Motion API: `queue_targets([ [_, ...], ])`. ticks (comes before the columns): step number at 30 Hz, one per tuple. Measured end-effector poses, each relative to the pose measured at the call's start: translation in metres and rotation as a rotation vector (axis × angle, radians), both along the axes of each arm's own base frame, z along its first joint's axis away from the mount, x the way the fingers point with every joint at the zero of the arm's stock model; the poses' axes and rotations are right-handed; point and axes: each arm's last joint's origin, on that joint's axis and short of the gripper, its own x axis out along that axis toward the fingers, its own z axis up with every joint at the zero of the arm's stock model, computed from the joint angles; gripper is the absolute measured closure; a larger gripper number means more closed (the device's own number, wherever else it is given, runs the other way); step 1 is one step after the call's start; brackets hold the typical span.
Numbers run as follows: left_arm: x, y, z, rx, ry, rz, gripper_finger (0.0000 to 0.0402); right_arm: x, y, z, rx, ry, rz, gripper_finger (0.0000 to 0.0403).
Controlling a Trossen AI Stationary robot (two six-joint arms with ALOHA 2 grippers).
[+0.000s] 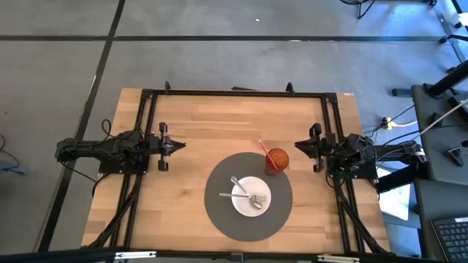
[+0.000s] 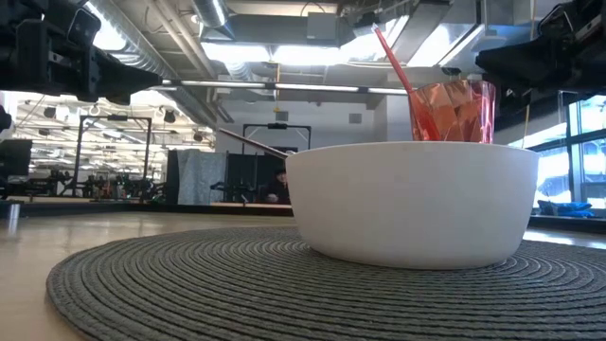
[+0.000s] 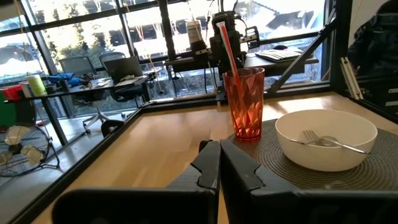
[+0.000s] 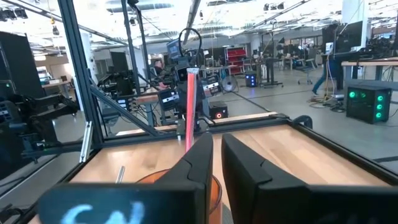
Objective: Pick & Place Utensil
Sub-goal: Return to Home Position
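My left jaws and right jaws are closed, empty, at opposite worktop [image 1: 190, 117] sides. The silver metal fork [image 3: 336, 144] lies in the round white bowl [image 1: 262, 207] on the round grey woven mat [image 1: 219, 212], beside the orange faceted cup [image 1: 277, 160].

A round gray mat [image 1: 219, 213] lies on the wooden surface [image 1: 205, 117]. A white bowl [image 1: 257, 188] sits on it, holding 2 metal utensils [image 1: 240, 188]. An orange cup [image 1: 277, 160] with a straw [image 1: 263, 148] stands at the mat's edge. The left gripper [image 1: 179, 146] and right gripper [image 1: 298, 146] face each other from opposite sides, jaws together, well apart from the mat.
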Motion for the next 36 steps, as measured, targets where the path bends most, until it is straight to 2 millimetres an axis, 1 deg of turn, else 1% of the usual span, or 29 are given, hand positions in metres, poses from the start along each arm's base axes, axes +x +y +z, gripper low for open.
queue_targets([
  [36,0.0000,0.0000,0.0000,0.000,0.000,0.000,0.0394,0.0000,0.0000,0.0000,-0.002,0.000,0.000,0.0367],
])
